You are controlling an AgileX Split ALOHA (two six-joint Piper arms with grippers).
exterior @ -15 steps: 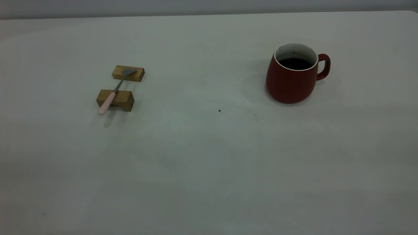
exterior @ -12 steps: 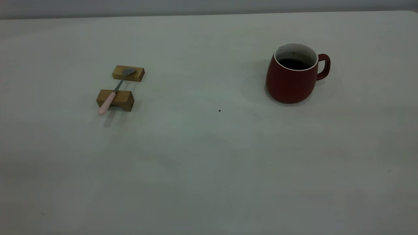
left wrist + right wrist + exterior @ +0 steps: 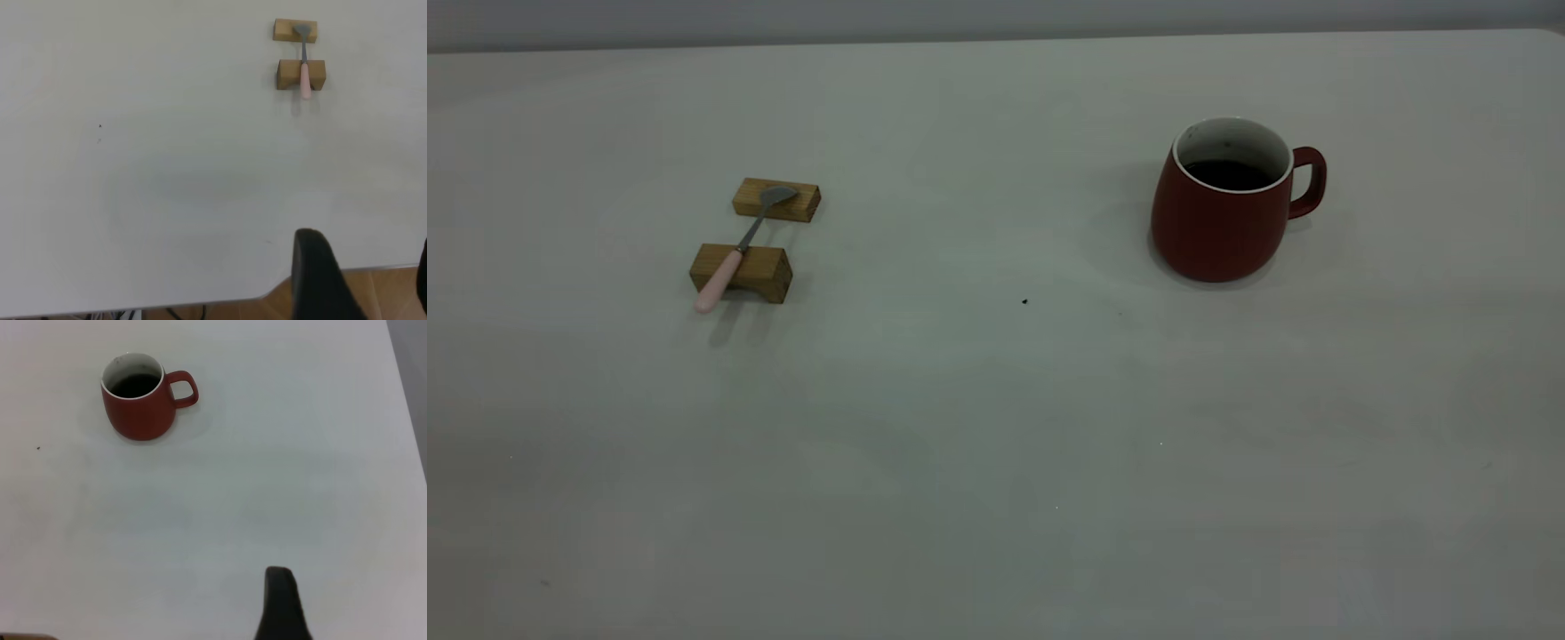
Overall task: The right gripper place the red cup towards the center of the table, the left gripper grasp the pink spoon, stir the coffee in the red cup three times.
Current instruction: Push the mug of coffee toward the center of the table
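1. A plain off-white table (image 3: 996, 427) fills the exterior view, with a grey wall behind its far edge and a few tiny dark specks near the middle.
2. The red cup (image 3: 1221, 209) stands upright toward the far right part of the table, well away from the centre, its loop handle turned to the right edge. It has a rounded dark red body, a white inside and a thin white rim.
3. The coffee (image 3: 1230, 172) lies flat and almost black, well below the rim.
4. The pink spoon (image 3: 738, 249) lies toward the far left, bridged across two wooden blocks (image 3: 741, 272), its grey bowl on the farther block and its pale pink handle overhanging the nearer one.
5. Both dark fingers of the left gripper (image 3: 320, 280) show, one just a sliver, back at the near edge; it is partly open.
6. Only one finger of the right gripper (image 3: 281, 603) shows clearly, far from the cup; I cannot tell from it whether that gripper is open or closed.
7. Risks, as I judge them: a jerky push could slop coffee over the rim, and a poor pinch on the slim handle could knock the spoon off its blocks.
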